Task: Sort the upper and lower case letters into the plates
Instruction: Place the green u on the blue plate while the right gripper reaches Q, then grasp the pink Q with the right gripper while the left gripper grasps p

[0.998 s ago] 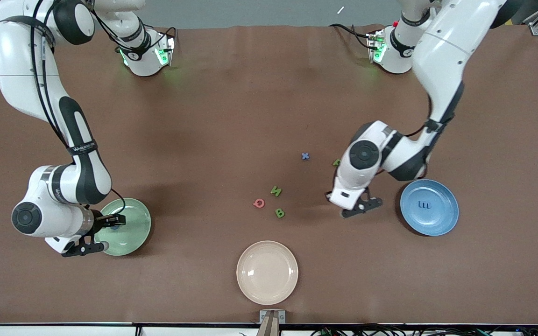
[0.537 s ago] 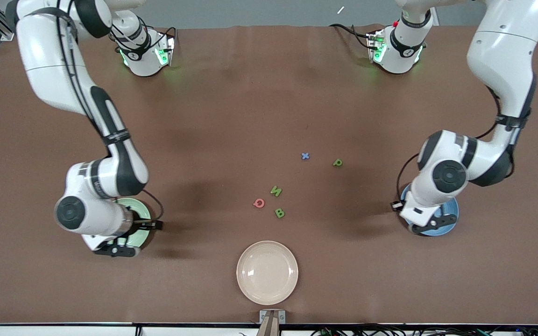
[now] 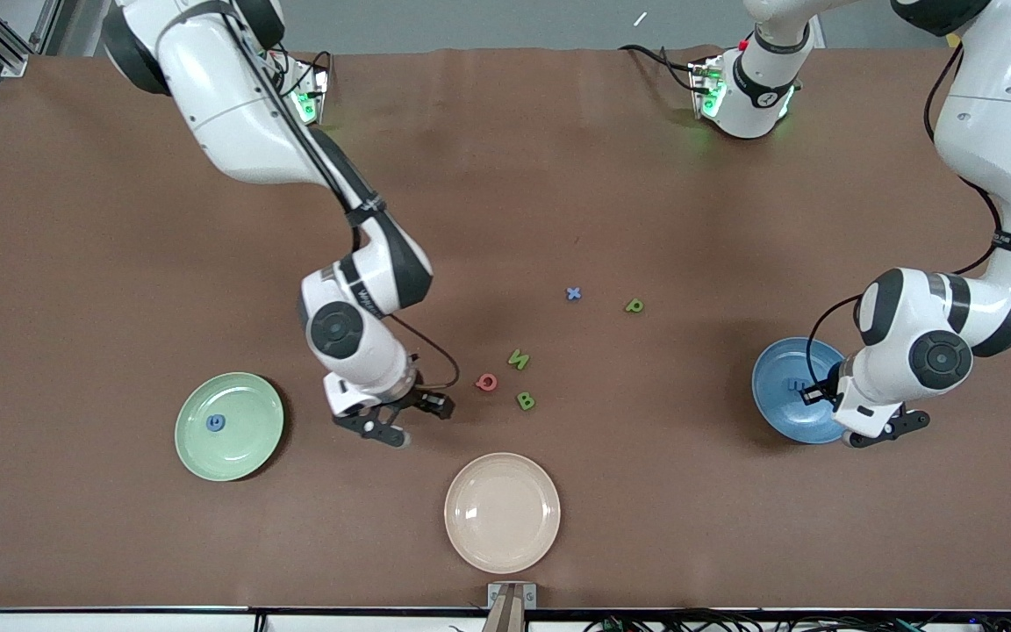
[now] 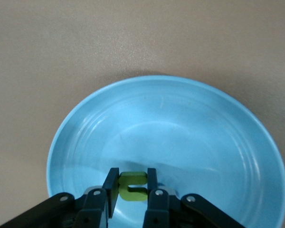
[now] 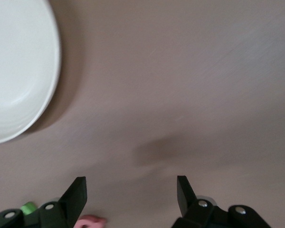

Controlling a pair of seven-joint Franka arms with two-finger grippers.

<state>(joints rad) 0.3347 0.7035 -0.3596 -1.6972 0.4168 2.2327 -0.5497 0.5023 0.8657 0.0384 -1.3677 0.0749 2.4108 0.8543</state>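
We see the left tool (image 4: 129, 197) over the blue plate (image 4: 85, 137), fingers clamped on a green letter n (image 4: 132, 185). Right tool (image 5: 130, 197) spread wide and empty over the table (image 3: 558, 202), pink Q (image 3: 487, 382) beside it.

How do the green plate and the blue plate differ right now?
The green plate is pale mint and sits toward the right arm's end of the table; the blue plate is medium blue, toward the left arm's end. The green plate stands uncovered, holding a blue letter; over the blue plate the left gripper holds a green letter. The right gripper hangs open beside the pink letter. Both plates are round, shallow and alike in size.
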